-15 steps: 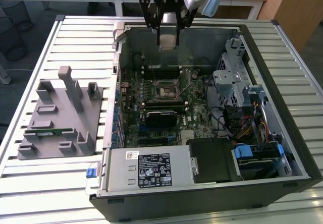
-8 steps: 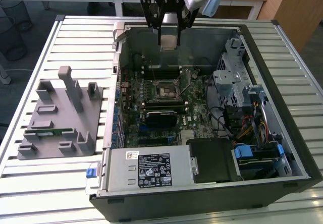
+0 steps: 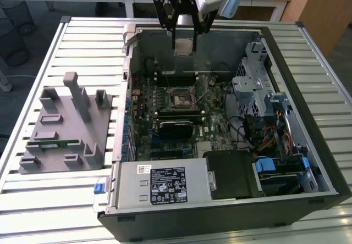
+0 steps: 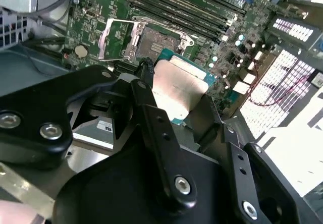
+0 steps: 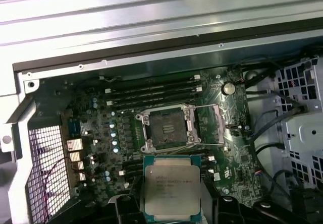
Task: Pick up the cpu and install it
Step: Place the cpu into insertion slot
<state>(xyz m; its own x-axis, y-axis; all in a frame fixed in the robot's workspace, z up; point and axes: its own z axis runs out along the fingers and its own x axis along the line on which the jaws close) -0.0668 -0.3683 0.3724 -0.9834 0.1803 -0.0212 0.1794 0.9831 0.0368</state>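
Note:
The cpu [image 3: 183,47] is a small flat square chip with a silvery top, and it hangs in the air over the far part of the open computer case [image 3: 308,51]. My gripper [image 3: 183,42] is shut on it from two sides. In both wrist views the cpu [image 4: 179,89] [image 5: 171,188] sits between the black fingers [image 4: 145,77], a short way off from the open square socket [image 5: 169,128] [image 4: 146,42] on the green motherboard [image 5: 96,133]. The socket [image 3: 181,96] has its metal frame lifted and a dark, bare centre.
A grey fixture [image 3: 63,126] with a green memory stick [image 3: 55,143] lies on the slatted table at the exterior view's left. Inside the case are a grey power supply [image 3: 159,183], a drive cage [image 3: 256,84] with cables, and memory slots [image 5: 151,90] beside the socket.

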